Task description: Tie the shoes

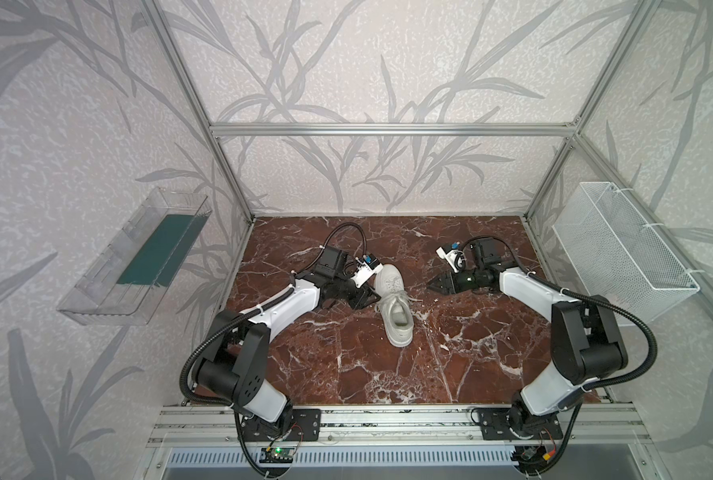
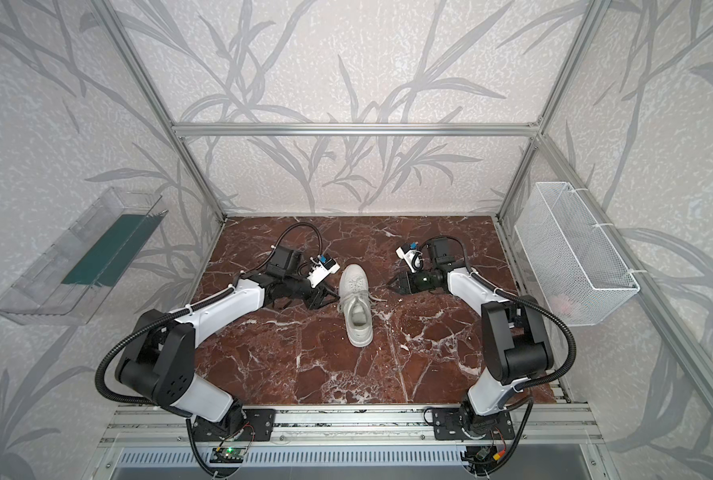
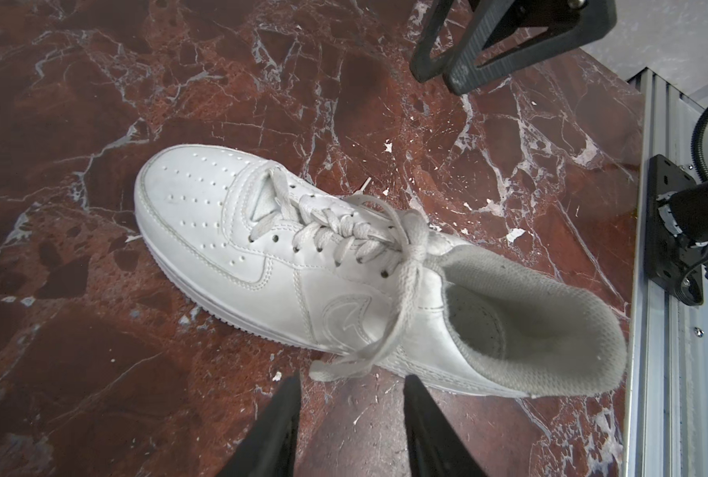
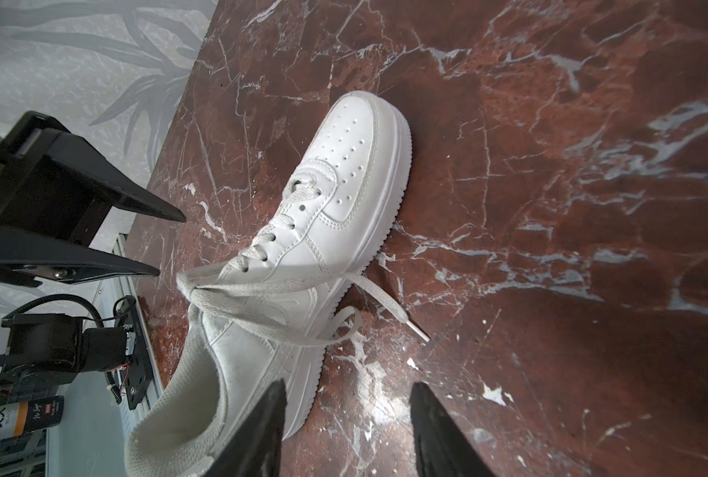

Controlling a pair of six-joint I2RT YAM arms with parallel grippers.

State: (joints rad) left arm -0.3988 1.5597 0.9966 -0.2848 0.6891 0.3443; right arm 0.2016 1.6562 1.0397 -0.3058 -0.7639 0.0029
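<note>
Midway across the red-brown marble tabletop (image 1: 346,365), between my left gripper (image 3: 353,384) and right gripper (image 4: 349,385) (both parted partway, holding nothing), stands the all-white low-top sneaker (image 1: 396,307), toe toward the back wall (image 1: 388,187).

In both top views laces (image 1: 396,291) too small for me to read; right wrist view crops shoe (image 4: 241,355) heel.

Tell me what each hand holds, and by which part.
Nothing. The left hand and right hand both stand open beside the sneaker; its laces lie ungripped.
</note>
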